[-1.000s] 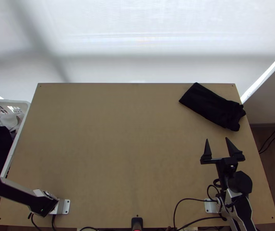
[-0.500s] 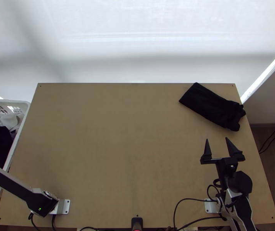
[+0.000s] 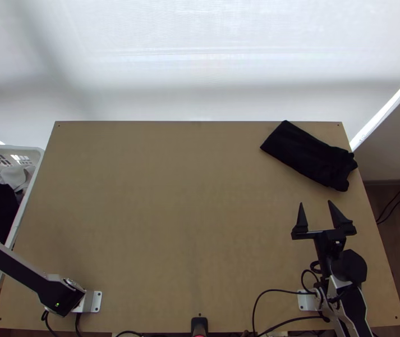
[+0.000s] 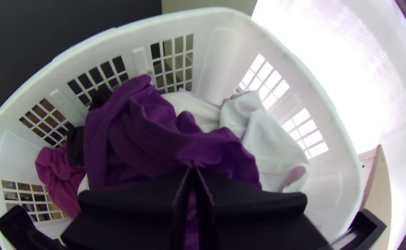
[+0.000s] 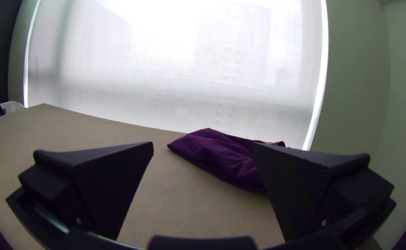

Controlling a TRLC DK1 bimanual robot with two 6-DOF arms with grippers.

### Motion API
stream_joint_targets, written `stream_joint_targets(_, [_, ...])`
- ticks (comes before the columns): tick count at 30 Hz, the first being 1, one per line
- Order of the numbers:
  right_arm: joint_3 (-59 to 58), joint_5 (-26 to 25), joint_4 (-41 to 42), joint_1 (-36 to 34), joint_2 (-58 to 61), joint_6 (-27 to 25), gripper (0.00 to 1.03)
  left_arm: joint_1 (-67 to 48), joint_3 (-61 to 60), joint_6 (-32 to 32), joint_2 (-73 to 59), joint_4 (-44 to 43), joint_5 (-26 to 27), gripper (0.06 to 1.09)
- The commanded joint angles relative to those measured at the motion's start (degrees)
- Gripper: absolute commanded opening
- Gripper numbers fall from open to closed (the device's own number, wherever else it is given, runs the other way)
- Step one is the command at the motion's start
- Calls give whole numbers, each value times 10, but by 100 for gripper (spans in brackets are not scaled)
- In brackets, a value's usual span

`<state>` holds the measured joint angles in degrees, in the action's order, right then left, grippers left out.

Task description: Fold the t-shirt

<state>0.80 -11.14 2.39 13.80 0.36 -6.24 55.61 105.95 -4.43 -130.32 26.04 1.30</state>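
A dark purple cloth t-shirt [image 3: 306, 154], nearly black from above, lies near the far right corner of the light wooden table [image 3: 188, 213], folded into a flat oblong that slants from the table's far edge to its right edge; the end toward the middle is fairly straight, the other bunched and uneven. In the right wrist view soft creases run along it. Nearer the table's front, on the same side, the right gripper [image 3: 315, 203] stands wide, with nothing between its fingers. Beside the table's left edge is a white slatted plastic basket [image 3: 30, 185], holding a rumpled purple cloth garment [image 4: 138, 134], crumpled white cloth [image 4: 277, 143] and a wadded magenta cloth [image 4: 59, 173]. Over it, the left gripper [image 4: 193, 167] is narrow, its tips pinching the purple garment where the folds gather. The tabletop is plain and matt, with black cables [image 3: 278, 290] looping over its near edge. Beyond the table's far edge a pale translucent blind [image 3: 200, 50] glows with daylight; dark brown floor [image 3: 387, 247] runs along its right side.
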Motion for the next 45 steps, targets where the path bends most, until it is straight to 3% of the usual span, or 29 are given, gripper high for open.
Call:
stream_joint_targets(1, [-6, -1, -6, -3, -4, -8, 99, -6, 15, -24, 92, -3, 34, 10])
stream_joint_targets(4, [-6, -1, -6, -3, -4, -8, 99, -13, 15, -41, 150, 7, 79, 10])
stream_joint_targets(7, [-6, -1, -6, -3, -4, -8, 99, -31, 15, -45, 202, 14, 92, 10])
stream_joint_targets(16, [-6, -1, -6, -3, -4, -8, 99, -124, 11, -45, 348, 38, 93, 10])
stream_joint_targets(25, [-6, -1, -6, -3, -4, -8, 99, -288, -3, -45, 488, 70, 85, 10])
stream_joint_targets(37, [-6, -1, -6, -2, -4, -8, 99, -608, -124, -41, 632, 67, -3, 10])
stream_joint_targets(41, [-6, -1, -6, -3, -4, -8, 99, -754, -204, -37, 663, 46, -97, 10])
stream_joint_targets(45, [-6, -1, -6, -3, -4, -8, 99, -871, -285, -39, 685, 10, -139, 10])
